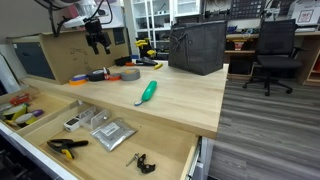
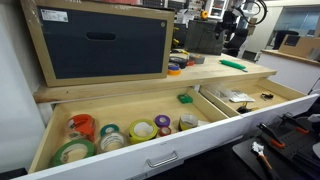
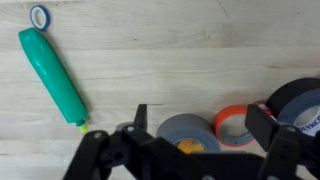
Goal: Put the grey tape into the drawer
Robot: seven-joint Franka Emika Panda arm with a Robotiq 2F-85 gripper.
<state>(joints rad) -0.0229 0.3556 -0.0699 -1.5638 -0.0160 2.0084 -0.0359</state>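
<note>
Pale wood worktop (image 1: 180, 95) in a room with grey floor (image 1: 262, 130) and office chair (image 1: 274, 48); grey tape (image 3: 188, 132) lies on it beneath the gripper (image 3: 200, 118), jaws spread open; drawer (image 1: 40, 106) stands open

Arm (image 1: 72, 12): one, white links, entering at the top edge in an exterior view, wrist turned so the tool points straight down. Gripper (image 1: 96, 42): black, two-fingered, hanging vertical in both exterior views. Fingers (image 3: 140, 118): dark, blunt-tipped, spread wide apart in the wrist view, jaws fully parted.
</note>
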